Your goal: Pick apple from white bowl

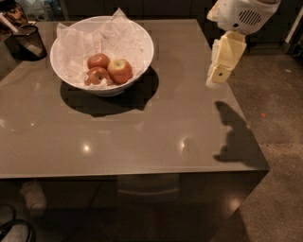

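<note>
- Apple in paper-lined white bowl, touching two darker apples.
- Mesh basket left of bowl.
- Gripper above table right edge, well apart; it is open and empty.
</note>
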`<act>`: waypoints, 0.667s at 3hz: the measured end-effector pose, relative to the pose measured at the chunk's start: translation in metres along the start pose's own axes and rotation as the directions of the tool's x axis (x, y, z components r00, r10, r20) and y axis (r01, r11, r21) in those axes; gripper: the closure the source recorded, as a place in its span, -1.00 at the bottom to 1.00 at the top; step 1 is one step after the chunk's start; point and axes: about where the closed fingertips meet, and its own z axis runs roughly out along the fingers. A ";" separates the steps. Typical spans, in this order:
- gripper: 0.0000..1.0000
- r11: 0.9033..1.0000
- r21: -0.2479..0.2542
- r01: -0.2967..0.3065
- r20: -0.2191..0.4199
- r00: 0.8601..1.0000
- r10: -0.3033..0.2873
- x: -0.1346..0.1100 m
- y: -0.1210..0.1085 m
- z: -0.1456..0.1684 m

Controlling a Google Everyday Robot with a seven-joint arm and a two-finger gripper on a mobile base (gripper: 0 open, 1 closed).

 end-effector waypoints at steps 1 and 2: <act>-0.82 0.999 -0.013 0.033 0.030 0.999 -0.033 -0.015 -0.012 0.007; -0.68 0.998 -0.027 0.055 0.048 0.997 -0.053 -0.025 -0.020 0.014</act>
